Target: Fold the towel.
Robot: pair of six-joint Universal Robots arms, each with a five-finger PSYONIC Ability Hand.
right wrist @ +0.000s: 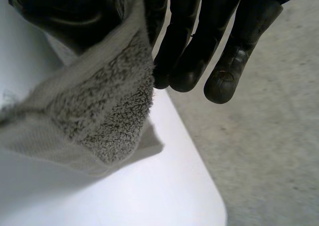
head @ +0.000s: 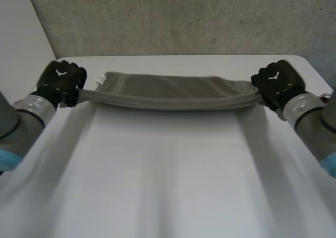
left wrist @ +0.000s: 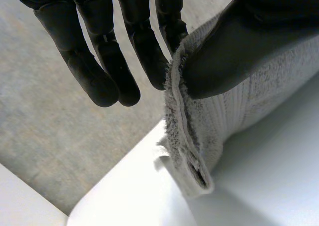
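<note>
The towel [head: 168,91] lay as a long, narrow band across the far side of the worktop [head: 168,185], pulled straight between the hands. The left hand [head: 63,80] pinched one end between thumb and fingers, and the right hand [head: 278,83] pinched the other. Layered edges suggested a lengthwise fold was done - folding end to end likely remained.

Folded grey terry towel [head: 173,90] stretching across the far end of the white rectangular table [head: 168,185], black left hand [head: 63,78] pinching its left end, black right hand [head: 277,83] pinching its right (both by near corners).
</note>
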